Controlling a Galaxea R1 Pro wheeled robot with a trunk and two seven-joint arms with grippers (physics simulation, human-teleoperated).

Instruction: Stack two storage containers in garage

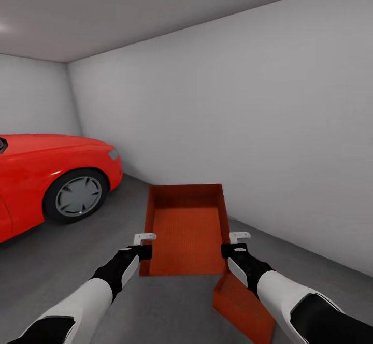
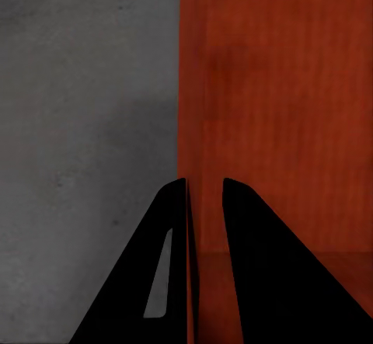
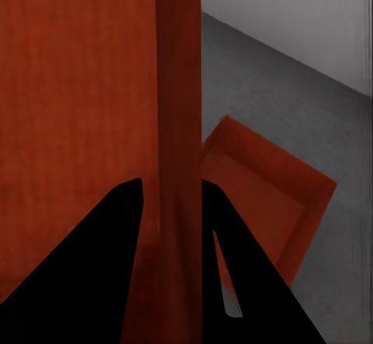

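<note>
Both arms reach out low in the head view, black forearms leading to the grippers, and behind them the garage spreads wide: plain white walls [image 1: 248, 111], then the grey speckled floor [image 1: 77, 261], then the red car [image 1: 46, 178] parked off to the robot's left with its front wheel [image 1: 79, 195] facing us. Next in size, the held container [image 1: 187, 230], an orange-red open-top bin carried between the two arms, open side up, clear of the floor. Left gripper [image 1: 145, 245] is clamped narrow on the bin's left wall, and the left wrist view shows that thin wall pinched between the dark fingers [image 2: 256, 266]. Right gripper [image 1: 234, 244] does the same on the right wall, fingers [image 3: 93, 274] closed tight either side of the rim. Lower down sits the second container [image 1: 243, 307], resting on the floor just beneath the right arm, turned at an angle, its open top seen from the right wrist camera.
</note>
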